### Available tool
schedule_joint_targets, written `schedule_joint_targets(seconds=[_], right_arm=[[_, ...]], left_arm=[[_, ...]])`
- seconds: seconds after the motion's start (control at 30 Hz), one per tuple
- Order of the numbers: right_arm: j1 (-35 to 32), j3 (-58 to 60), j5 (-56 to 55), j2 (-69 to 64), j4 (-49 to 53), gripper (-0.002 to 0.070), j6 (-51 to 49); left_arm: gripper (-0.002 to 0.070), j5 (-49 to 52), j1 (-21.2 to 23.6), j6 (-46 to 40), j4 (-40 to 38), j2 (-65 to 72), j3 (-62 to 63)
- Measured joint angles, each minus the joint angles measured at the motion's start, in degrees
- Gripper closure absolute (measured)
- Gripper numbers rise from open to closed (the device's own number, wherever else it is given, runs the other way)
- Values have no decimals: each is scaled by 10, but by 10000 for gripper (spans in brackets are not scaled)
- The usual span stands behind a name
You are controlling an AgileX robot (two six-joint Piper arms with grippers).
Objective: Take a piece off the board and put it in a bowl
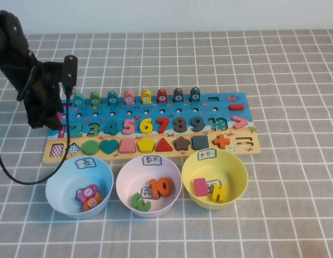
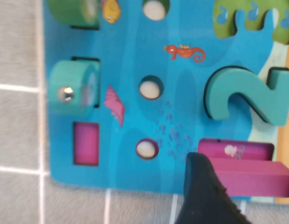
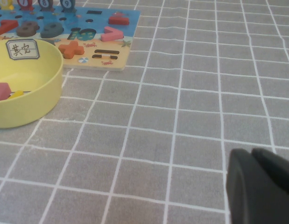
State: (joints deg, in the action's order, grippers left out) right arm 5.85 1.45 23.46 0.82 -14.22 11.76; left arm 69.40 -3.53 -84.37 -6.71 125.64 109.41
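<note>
The board (image 1: 155, 110) lies across the table's middle. My left gripper (image 1: 54, 122) hangs over the board's left end, shut on the pink numeral "1" piece (image 2: 237, 170). In the left wrist view the piece sits a little above its empty magenta slot (image 2: 235, 150), beside the teal "2" (image 2: 233, 95). One black finger (image 2: 200, 196) presses its near side. The pale pink bowl (image 1: 126, 174) stands in front of the board, between two other bowls, with a green "3" and an orange "10" inside. My right gripper (image 3: 254, 156) is shut and empty, low over bare tablecloth right of the board.
A light blue bowl (image 1: 61, 185) sits left of the pink one and a yellow bowl (image 1: 236, 172) right of it, both with pieces inside. Numbered fish blocks (image 1: 136, 97) line the board's far edge. A black cable (image 1: 15, 177) loops over the left of the table.
</note>
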Motion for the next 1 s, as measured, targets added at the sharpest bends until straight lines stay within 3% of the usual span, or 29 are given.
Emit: schedule_joint_targets(seconds=[0.1, 0.3, 0.53, 0.6, 0.77, 1.0], right_arm=[[0, 0, 0, 0, 0, 694, 0], [0, 0, 0, 0, 0, 694, 0], [0, 0, 0, 0, 0, 694, 0], [0, 0, 0, 0, 0, 694, 0], [0, 0, 0, 0, 0, 694, 0], [0, 0, 0, 0, 0, 694, 0]], left_arm=[[356, 1, 0, 8, 0, -17, 0], [356, 5, -2, 117, 10, -65, 0], [356, 8, -35, 403, 34, -159, -12], [356, 8, -54, 454, 55, -201, -49], [356, 12, -113, 490, 79, -304, -183], [356, 17, -203, 579, 20, -357, -262]])
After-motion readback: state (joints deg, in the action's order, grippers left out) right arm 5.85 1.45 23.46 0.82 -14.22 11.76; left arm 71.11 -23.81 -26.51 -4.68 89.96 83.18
